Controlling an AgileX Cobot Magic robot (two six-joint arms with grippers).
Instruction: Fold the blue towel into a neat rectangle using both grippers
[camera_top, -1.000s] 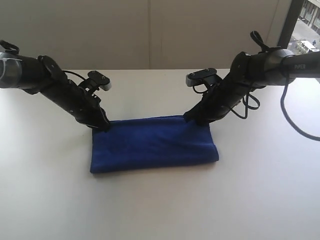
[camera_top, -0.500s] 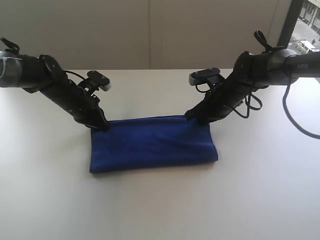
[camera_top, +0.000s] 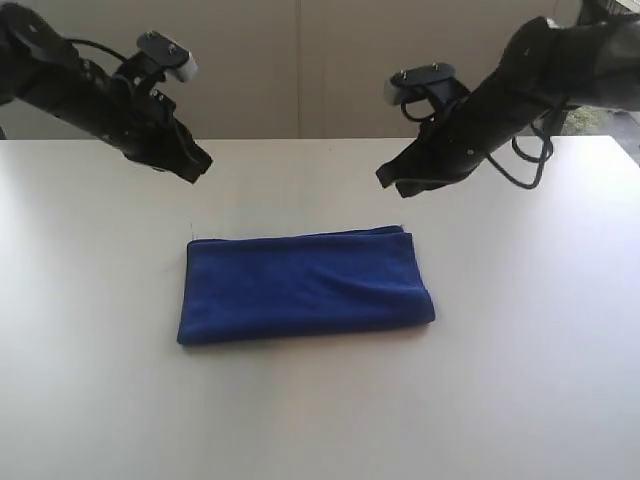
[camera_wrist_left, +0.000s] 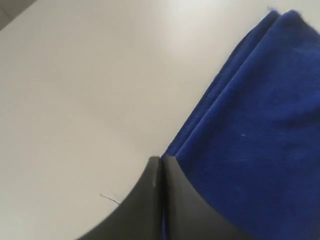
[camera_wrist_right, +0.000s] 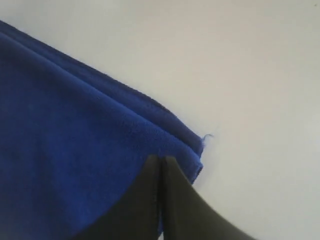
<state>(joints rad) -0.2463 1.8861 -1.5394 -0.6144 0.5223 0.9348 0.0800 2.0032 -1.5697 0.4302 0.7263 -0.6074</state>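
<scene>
Near edge of the table: only bare surface is seen.

The blue towel is laid flat about mid-table, with its long sides parallel to the near edge. It is already folded into a layered rectangle, and stacked layers are seen along its far long edge in both wrist views. The left end is squared. The near right corner is rounded and slightly bulged, and a shallow wrinkle is seen across the top layer. No tag can be made out.

The left gripper is held in the air past the towel's far left corner, clear of the cloth, with fingers pressed together and nothing held. The right gripper is held in the air past the far right corner, with fingers likewise together and empty.

Judgement: the fold is considered essentially done, and the towel is gripped by neither arm. At most, a light squaring of the right end is left.
</scene>
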